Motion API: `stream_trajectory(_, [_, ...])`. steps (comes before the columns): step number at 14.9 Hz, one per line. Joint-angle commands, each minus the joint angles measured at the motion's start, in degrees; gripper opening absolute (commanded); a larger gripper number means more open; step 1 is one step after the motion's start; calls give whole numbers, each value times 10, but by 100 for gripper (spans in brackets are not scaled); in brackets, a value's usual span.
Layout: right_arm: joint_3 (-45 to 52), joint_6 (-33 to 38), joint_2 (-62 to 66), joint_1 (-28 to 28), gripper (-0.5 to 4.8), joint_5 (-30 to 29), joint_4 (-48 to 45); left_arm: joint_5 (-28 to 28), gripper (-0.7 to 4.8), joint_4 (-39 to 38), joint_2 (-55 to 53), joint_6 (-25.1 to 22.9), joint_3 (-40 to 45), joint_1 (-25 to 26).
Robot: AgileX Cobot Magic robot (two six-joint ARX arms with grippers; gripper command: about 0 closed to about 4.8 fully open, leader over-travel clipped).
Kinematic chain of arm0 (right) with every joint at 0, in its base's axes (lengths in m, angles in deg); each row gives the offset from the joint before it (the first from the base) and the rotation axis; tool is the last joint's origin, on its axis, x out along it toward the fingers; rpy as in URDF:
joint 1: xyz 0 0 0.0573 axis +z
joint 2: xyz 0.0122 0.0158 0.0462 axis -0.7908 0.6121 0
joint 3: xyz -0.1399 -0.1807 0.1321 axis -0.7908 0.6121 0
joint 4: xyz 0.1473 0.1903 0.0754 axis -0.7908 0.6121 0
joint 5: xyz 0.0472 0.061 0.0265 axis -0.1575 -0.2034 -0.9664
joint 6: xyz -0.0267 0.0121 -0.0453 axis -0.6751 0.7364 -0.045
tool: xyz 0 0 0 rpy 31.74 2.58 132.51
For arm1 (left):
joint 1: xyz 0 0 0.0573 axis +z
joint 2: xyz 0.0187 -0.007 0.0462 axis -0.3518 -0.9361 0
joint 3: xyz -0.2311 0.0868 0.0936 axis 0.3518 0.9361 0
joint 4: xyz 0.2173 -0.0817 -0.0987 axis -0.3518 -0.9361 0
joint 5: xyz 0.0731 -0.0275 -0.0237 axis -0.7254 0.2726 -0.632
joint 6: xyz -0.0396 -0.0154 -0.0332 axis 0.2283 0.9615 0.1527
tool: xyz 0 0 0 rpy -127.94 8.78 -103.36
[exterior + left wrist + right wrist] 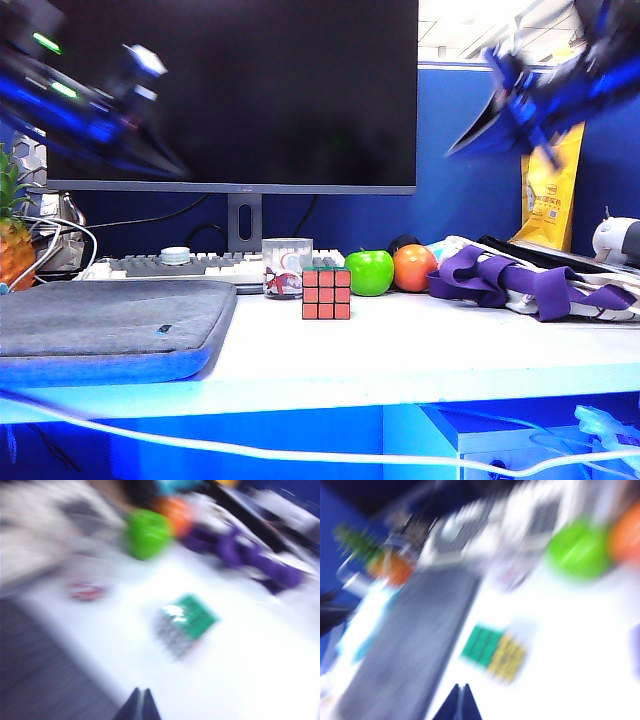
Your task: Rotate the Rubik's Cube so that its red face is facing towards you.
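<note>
The Rubik's Cube (326,293) stands on the white desk in front of a clear printed cup (286,266). The side turned to the exterior camera shows nine orange-red stickers; I cannot tell whether this is the red face. In the blurred wrist views the cube (184,624) (494,651) has a green top, with a pale side in one and a yellow side in the other. My left gripper (172,168) (141,694) hangs high at the left, shut and empty. My right gripper (462,150) (461,689) hangs high at the right, shut and empty. Both are well above the cube.
A green apple (369,272) and an orange (414,267) lie right of the cube, beside purple straps (510,282). A grey padded sleeve (105,328) covers the desk's left. A keyboard (190,265), a monitor (240,90) and a pineapple (14,245) stand behind.
</note>
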Motion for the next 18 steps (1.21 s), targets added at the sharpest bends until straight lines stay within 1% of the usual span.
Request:
stream_trajectory(1, [-3,3,28,29,-5,-33,-1,33,22,-23,-79,8,-78,-37])
stream_trajectory(2, [-3,3,30,42,-5,-11,0,31,22,-49,-103,11,-111,-46])
stream_trajectory(3, [-5,3,30,59,75,48,-1,27,22,-82,-125,10,-148,-53])
stream_trajectory(4, [-13,1,30,72,296,82,4,18,22,-92,-129,5,-161,-57])
stream_trajectory(5, [-40,1,37,96,479,144,19,13,24,-105,-129,1,-176,-58])
stream_trajectory(6, [-66,-11,43,116,479,191,41,-8,26,-134,-128,-5,-191,-58])
stream_trajectory(7, [-95,-32,53,135,479,227,62,-61,26,-188,-128,-29,-215,-56])
stream_trajectory(9, [-161,-49,86,165,479,266,110,-200,26,-307,-120,-108,-257,-55])
stream_trajectory(10, [-197,-49,115,176,479,278,129,-259,26,-331,-105,-131,-260,-55])
stream_trajectory(11, [-219,-49,137,182,479,283,141,-303,26,-341,-88,-128,-260,-55])
stream_trajectory(12, [-240,-49,162,187,479,288,153,-311,26,-344,-72,-128,-260,-52])
stream_trajectory(15, [-283,-49,235,186,479,313,178,-301,26,-373,-18,-124,-260,-48])
stream_trajectory(17, [-320,-42,271,189,479,306,188,-279,25,-387,5,-125,-260,-48])
stream_trajectory(18, [-339,-39,284,193,479,306,198,-277,26,-395,11,-120,-260,-48])
